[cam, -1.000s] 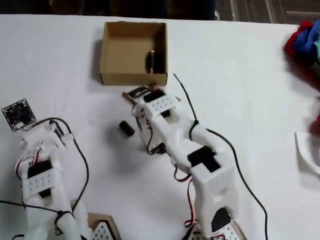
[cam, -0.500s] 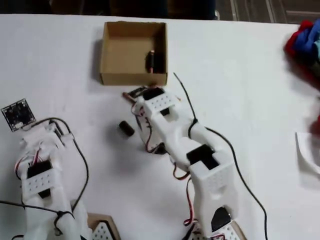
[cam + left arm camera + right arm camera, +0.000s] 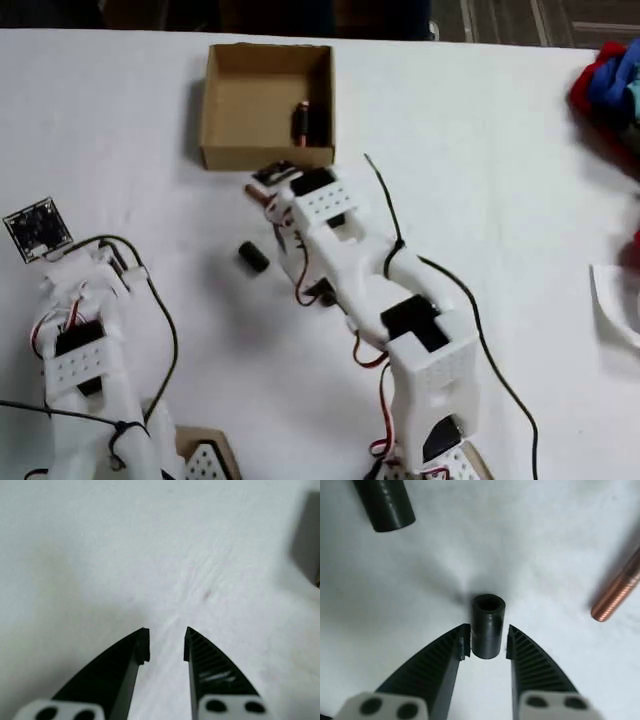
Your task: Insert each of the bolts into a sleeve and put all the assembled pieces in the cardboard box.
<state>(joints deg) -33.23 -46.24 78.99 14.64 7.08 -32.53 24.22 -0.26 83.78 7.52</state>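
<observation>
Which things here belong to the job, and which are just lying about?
Job: brown cardboard box, assembled piece inside it, copper threaded bolt, black cylindrical sleeve at the right gripper, second black sleeve.
Lying about: red and blue cloth heap, white curved object.

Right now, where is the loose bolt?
In the high view the bolt lies on the table near the box's front wall. In the right wrist view it lies apart from the sleeve between the right gripper's fingers.
</observation>
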